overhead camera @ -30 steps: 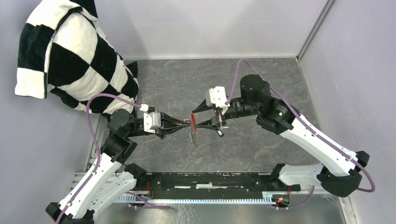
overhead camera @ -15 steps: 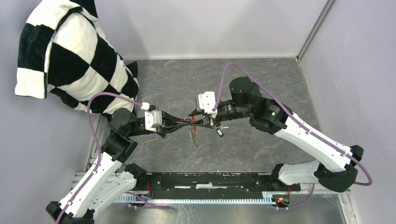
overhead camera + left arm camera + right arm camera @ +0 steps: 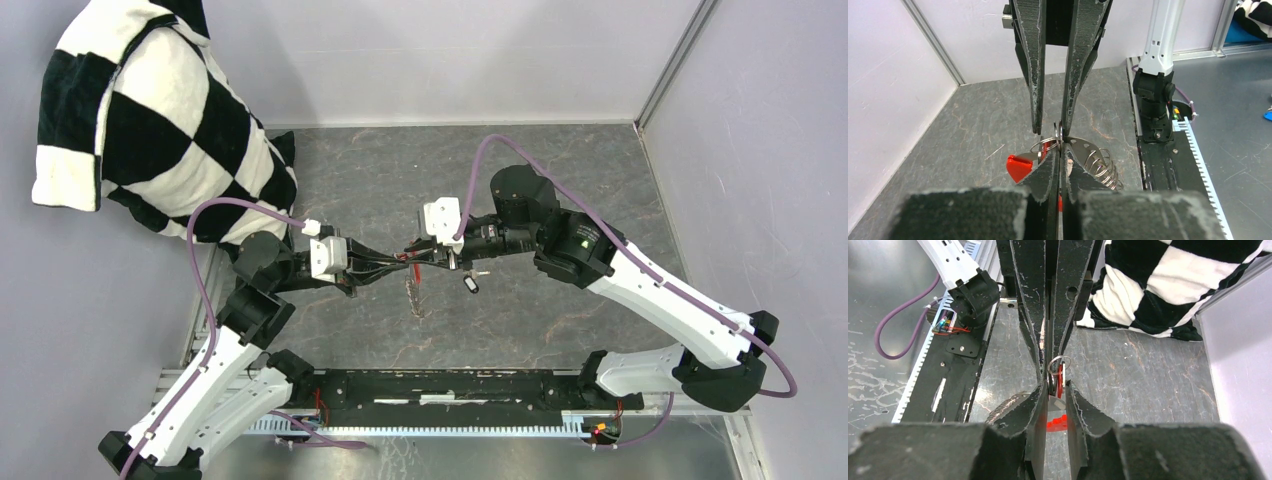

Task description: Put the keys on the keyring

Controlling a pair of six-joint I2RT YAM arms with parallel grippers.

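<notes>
Grey, stone-patterned bench [image 3: 560, 180] filled the floor of the cell. At its far left a black-and-white checked cushion [image 3: 150, 120] slumped against the wall, well apart from the work. Nearer the middle, my left pincer [image 3: 1060, 159] pointed rightward with its jaws pressed fully together on the keyring [image 3: 1047, 145]. It pinched the thin wire so that the ring stood lifted off the bench with its loop turned toward my other arm. I judged that this hold was there to steady the ring, so a key could be worked into its split. A red piece [image 3: 1019, 167] hung at the ring, and I could not tell whether it was the fob or the red-headed key. A silvery coil [image 3: 1100, 167] showed just beside it, hanging or lying, I could not say which. Facing it tip to tip, my right pincer [image 3: 1054, 388] stood narrow, with only a slim gap between the jaws and the ring's hardware sitting in that gap. I could not tell whether the jaws had bitten on anything. Set nose to nose like that, it looked placed to pry or guide at the ring. Further right, the black-headed key [image 3: 471, 286] lay on the bench, near the pincers but touching neither, so by my reckoning it was not yet threaded on.
</notes>
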